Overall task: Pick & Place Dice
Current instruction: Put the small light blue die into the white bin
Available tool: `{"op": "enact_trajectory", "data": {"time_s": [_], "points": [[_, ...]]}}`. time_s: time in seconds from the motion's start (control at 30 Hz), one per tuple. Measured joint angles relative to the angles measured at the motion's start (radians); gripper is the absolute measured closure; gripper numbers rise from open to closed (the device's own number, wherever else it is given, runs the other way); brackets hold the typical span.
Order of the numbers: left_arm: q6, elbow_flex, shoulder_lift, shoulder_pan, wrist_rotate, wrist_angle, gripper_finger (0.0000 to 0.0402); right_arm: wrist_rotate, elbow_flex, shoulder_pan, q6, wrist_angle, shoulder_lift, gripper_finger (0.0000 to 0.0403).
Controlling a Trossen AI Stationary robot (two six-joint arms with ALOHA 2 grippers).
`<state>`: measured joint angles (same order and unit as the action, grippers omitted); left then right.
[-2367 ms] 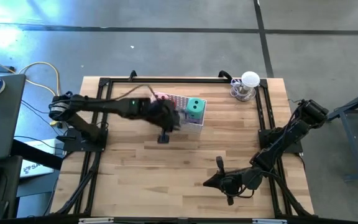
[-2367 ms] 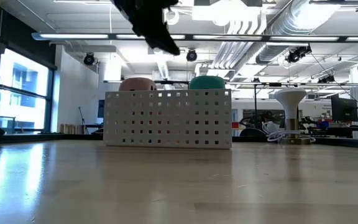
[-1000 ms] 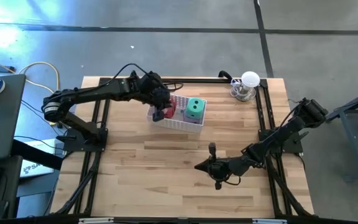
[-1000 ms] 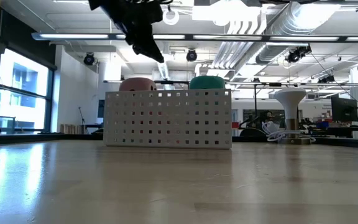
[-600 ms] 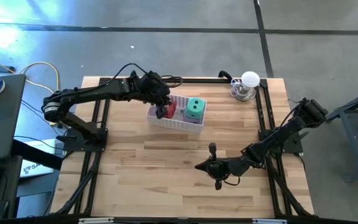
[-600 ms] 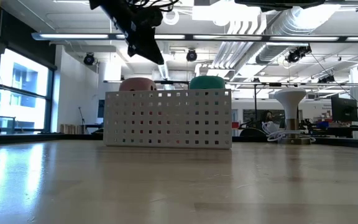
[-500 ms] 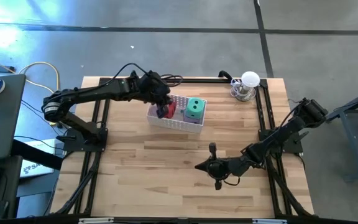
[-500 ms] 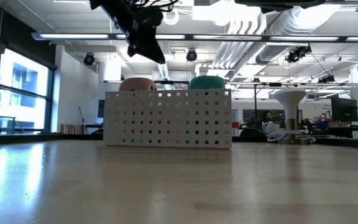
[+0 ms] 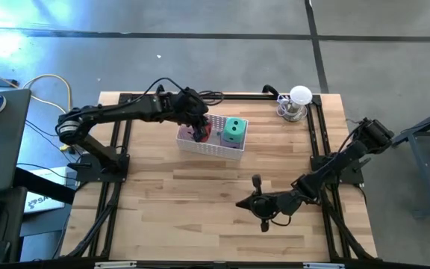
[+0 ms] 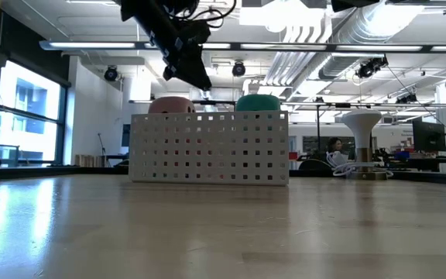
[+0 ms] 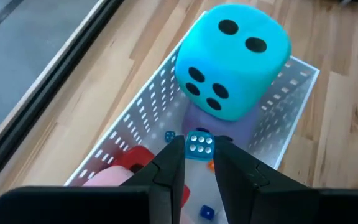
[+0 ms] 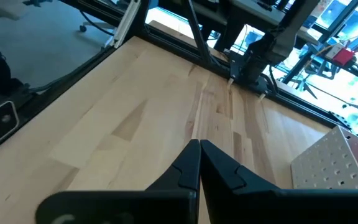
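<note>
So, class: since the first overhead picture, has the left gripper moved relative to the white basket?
Yes. The left gripper started at the white basket's near-left edge and now hangs over its left end, beside the red die.

Count of items on the wood worktop point(image 9: 200, 217)

Big soft dice with dark pips: 4, namely teal-green cube point(image 11: 235, 59), purple cube point(image 11: 197, 121), red cube point(image 11: 143, 158), pink cube point(image 11: 114, 180). Small pale-blue die point(image 11: 199, 145): 1. Small dark-blue dice point(image 11: 169, 135): 2 seen. White perforated rectangular basket point(image 11: 291, 106): 1. White mushroom-shaped lamp-like object point(image 9: 299, 102): 1. Dark arms: 2, each with 1 gripper, so left gripper point(image 11: 199, 150) and right gripper point(image 12: 199, 149).
</note>
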<state>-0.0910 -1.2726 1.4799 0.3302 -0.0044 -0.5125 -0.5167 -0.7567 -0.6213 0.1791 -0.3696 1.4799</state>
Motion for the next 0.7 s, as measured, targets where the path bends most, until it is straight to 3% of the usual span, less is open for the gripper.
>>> {"op": "enact_trajectory", "data": {"time_s": [0.7], "points": [[-0.034, 0.001, 0.045, -0.009, -0.027, 0.020, 0.0327, 0.000, 0.000, -0.001, 0.008, 0.001, 0.000, 0.0401]]}}
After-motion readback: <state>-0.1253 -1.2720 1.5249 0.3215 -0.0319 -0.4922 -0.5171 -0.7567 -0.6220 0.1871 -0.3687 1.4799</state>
